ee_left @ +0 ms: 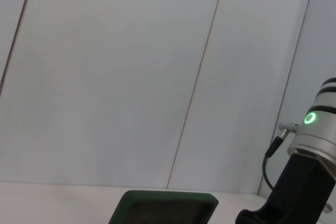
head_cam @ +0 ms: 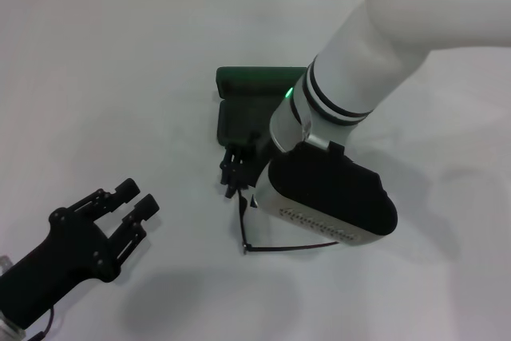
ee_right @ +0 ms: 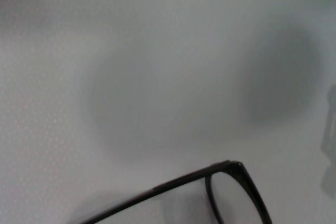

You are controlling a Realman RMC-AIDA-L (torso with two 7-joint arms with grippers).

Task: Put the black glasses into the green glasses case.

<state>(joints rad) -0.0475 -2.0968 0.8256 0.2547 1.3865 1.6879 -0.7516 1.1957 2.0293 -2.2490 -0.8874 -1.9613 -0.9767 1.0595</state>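
The green glasses case [head_cam: 242, 109] lies open at the table's middle, its lid [head_cam: 257, 79] standing up at the far side; the lid's top edge [ee_left: 165, 205] also shows in the left wrist view. The black glasses [head_cam: 246, 225] are just in front of the case, one temple arm [head_cam: 295, 247] running to the right. My right gripper [head_cam: 232, 169] hovers at the case's near edge, right at the far end of the frame. The right wrist view shows a frame corner and lens [ee_right: 231, 187] over the table. My left gripper [head_cam: 137, 200] rests open at the near left, holding nothing.
The white table [head_cam: 104, 77] stretches around the case. My right arm [head_cam: 375, 53] comes in from the far right and hides the case's right part and much of the glasses. That arm's wrist with a green light [ee_left: 311, 129] shows in the left wrist view.
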